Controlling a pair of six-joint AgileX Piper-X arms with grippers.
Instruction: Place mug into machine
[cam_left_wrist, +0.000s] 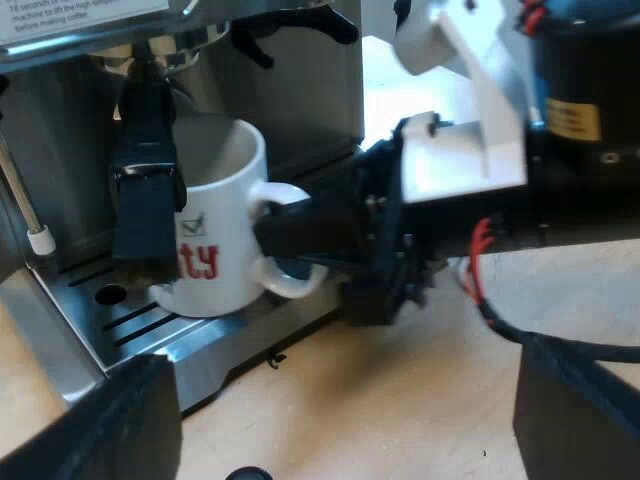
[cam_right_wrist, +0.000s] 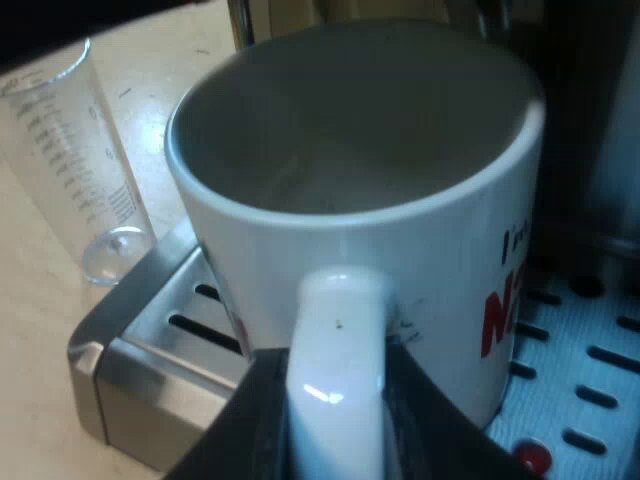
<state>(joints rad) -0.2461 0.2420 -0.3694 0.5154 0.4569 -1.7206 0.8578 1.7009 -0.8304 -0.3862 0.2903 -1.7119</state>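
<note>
A white mug (cam_left_wrist: 215, 225) with red lettering stands on the espresso machine's (cam_left_wrist: 290, 90) slotted drip tray (cam_left_wrist: 130, 320), under the brew head. My right gripper (cam_left_wrist: 295, 235) reaches in from the side and is shut on the mug's handle (cam_left_wrist: 285, 285). In the right wrist view the handle (cam_right_wrist: 335, 350) sits between that gripper's (cam_right_wrist: 337, 425) black fingers (cam_right_wrist: 262, 420), and the mug (cam_right_wrist: 350, 190) looks empty. The holder's dark handle (cam_left_wrist: 145, 200) hangs in front of the mug. My left gripper (cam_left_wrist: 340, 400) is open, back from the tray over the wooden table.
A clear measuring glass (cam_right_wrist: 80, 170) stands on the table beside the drip tray's corner (cam_right_wrist: 110, 360). The steam wand (cam_left_wrist: 25, 200) with a white tip hangs near the tray's far end. The right arm's body (cam_left_wrist: 470, 150) crosses close past the machine's side.
</note>
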